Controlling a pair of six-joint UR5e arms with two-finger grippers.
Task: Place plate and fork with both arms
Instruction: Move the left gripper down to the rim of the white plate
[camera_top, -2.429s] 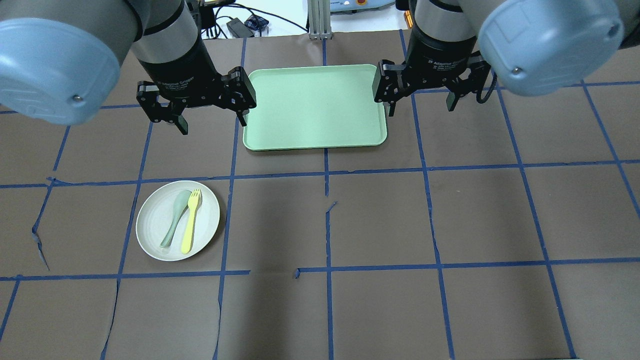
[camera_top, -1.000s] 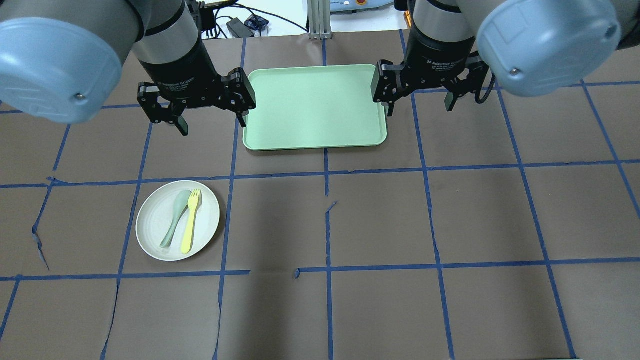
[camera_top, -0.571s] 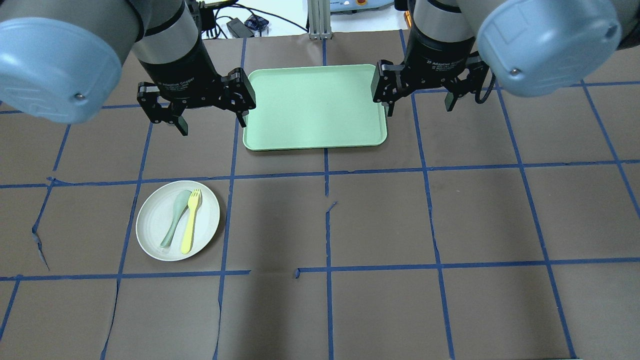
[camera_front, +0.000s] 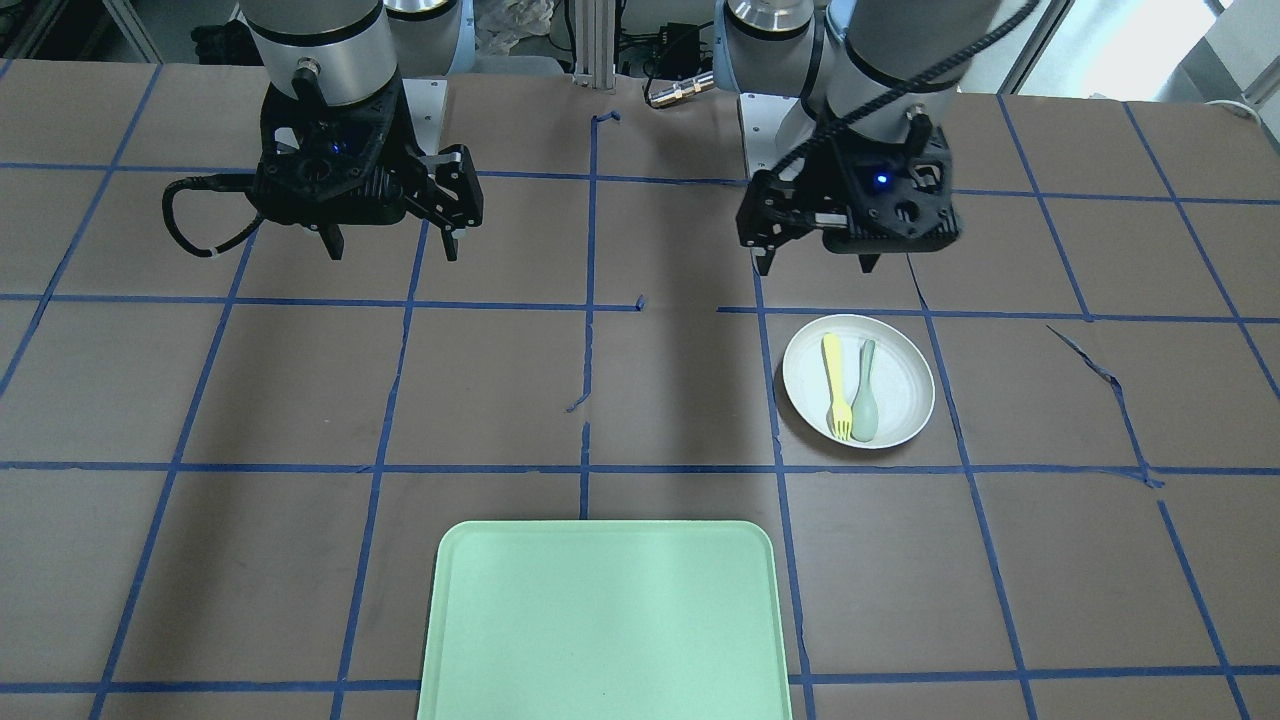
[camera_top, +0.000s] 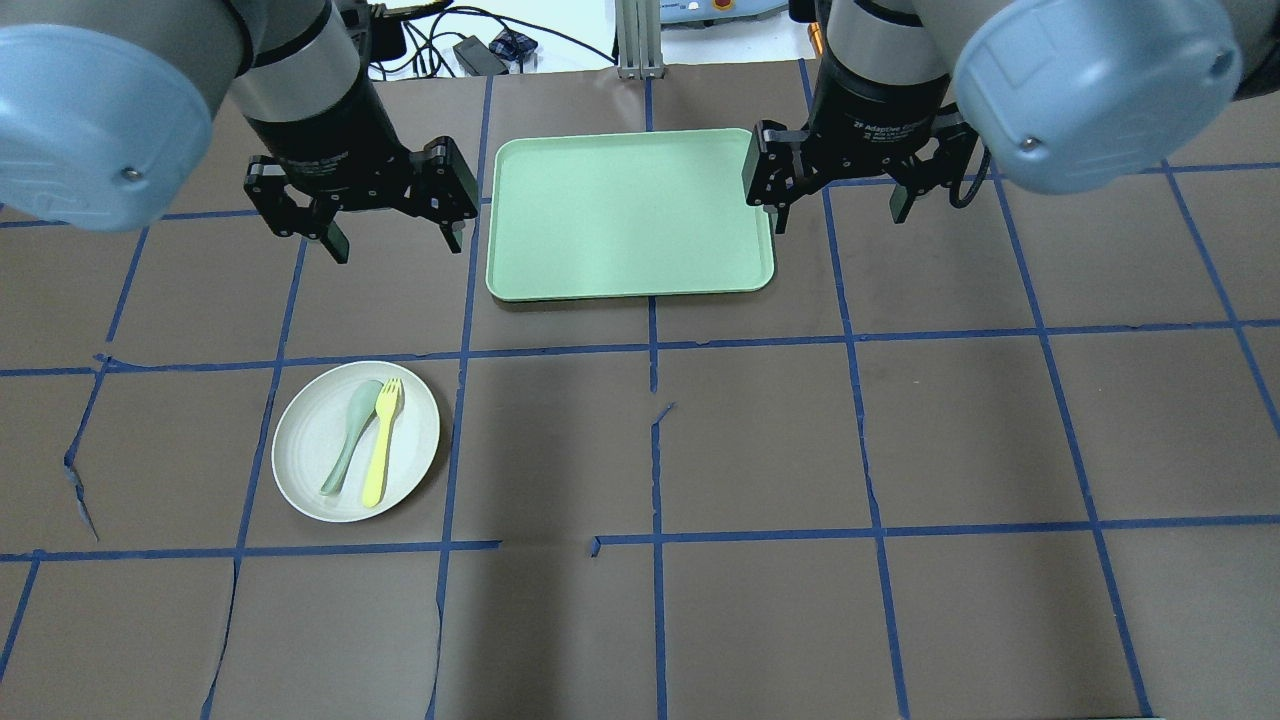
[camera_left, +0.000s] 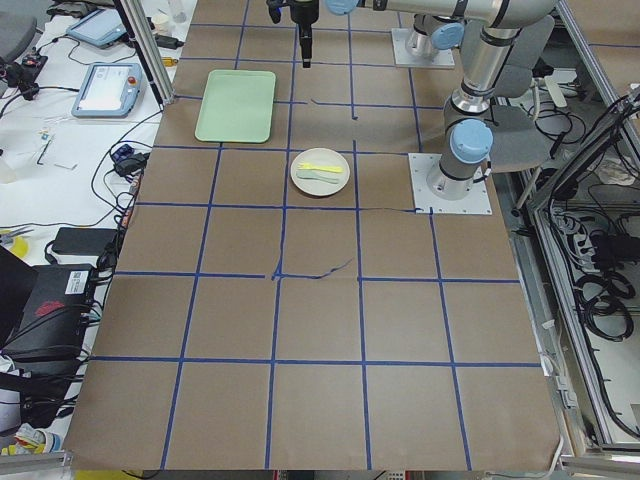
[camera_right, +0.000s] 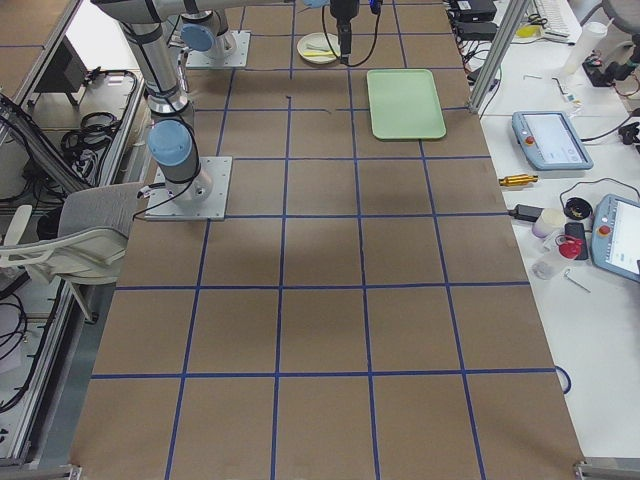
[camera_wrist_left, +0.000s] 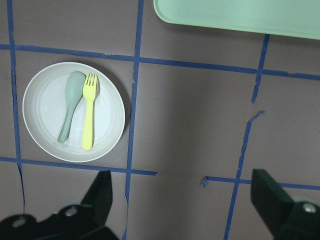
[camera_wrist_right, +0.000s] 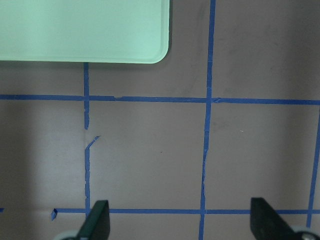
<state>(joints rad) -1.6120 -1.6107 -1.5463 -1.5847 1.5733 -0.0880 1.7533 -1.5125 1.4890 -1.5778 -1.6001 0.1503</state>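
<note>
The off-white plate (camera_top: 305, 440) lies on the brown table on my left side. The yellow fork (camera_top: 381, 440) lies on it beside a pale grey-green spoon (camera_top: 350, 435). My left gripper (camera_top: 396, 245) is open and empty, held above the table between the plate and the tray's left edge. Its wrist view shows the plate (camera_wrist_left: 45, 115) and the fork (camera_wrist_left: 89, 117) ahead of its open fingers (camera_wrist_left: 100, 200). My right gripper (camera_top: 838, 217) is open and empty at the tray's right edge. The front view shows the plate (camera_front: 905, 385), the fork (camera_front: 835, 385), the left gripper (camera_front: 817, 265) and the right gripper (camera_front: 392, 250).
A rectangular mint-green tray (camera_top: 630, 215) lies empty at the far middle of the table, between the two grippers. Blue tape lines grid the brown paper cover. Cables and devices lie beyond the table's far edge.
My left gripper has moved a little to the left, off the tray's left edge. The right gripper, plate, fork and spoon have not moved.
</note>
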